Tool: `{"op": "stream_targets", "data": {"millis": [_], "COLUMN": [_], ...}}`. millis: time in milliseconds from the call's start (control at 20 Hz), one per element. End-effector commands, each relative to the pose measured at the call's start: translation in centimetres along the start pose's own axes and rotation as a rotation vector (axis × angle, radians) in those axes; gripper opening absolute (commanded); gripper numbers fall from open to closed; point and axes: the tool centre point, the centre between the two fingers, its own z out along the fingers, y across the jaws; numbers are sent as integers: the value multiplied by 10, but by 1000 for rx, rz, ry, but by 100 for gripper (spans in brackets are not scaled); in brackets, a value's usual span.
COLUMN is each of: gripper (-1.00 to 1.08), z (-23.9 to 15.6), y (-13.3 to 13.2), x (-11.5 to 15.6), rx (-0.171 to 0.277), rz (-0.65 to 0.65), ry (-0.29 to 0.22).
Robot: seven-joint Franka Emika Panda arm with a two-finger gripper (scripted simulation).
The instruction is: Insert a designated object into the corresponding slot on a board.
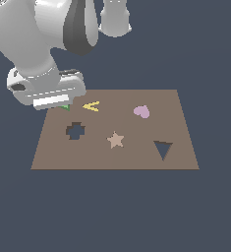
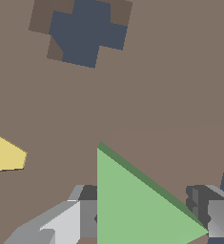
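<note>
The green triangle (image 2: 132,205) is held between my fingers above the brown board (image 1: 136,152) at its far corner on the exterior view's left. In the exterior view only a sliver of the triangle (image 1: 65,107) shows under the hand. My gripper (image 2: 142,217) is low over it and straddles it. One finger (image 2: 75,221) presses the flat side and the other finger (image 2: 213,214) meets the tip, with no gap showing on either side. The triangle-shaped slot (image 1: 162,148) is a dark hole, tip down, near the board's front on the exterior view's right, far from the gripper (image 1: 58,101).
On the board are a dark cross-shaped hole (image 1: 75,131), a yellow chevron (image 1: 91,106), a pink heart (image 1: 141,111) and a tan star (image 1: 116,140). In the wrist view the cross hole (image 2: 85,33) and the chevron (image 2: 4,153) lie close to the triangle.
</note>
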Motion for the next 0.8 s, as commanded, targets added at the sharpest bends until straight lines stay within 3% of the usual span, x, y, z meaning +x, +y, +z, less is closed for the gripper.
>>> {"op": "stream_targets", "data": {"millis": [0,750], "gripper": [-100,-100], "z": [1,0], "y": [0,-6], "x": [0,1], "rx": [0,-1], "rz": [0,15], "ry": [0,0]}}
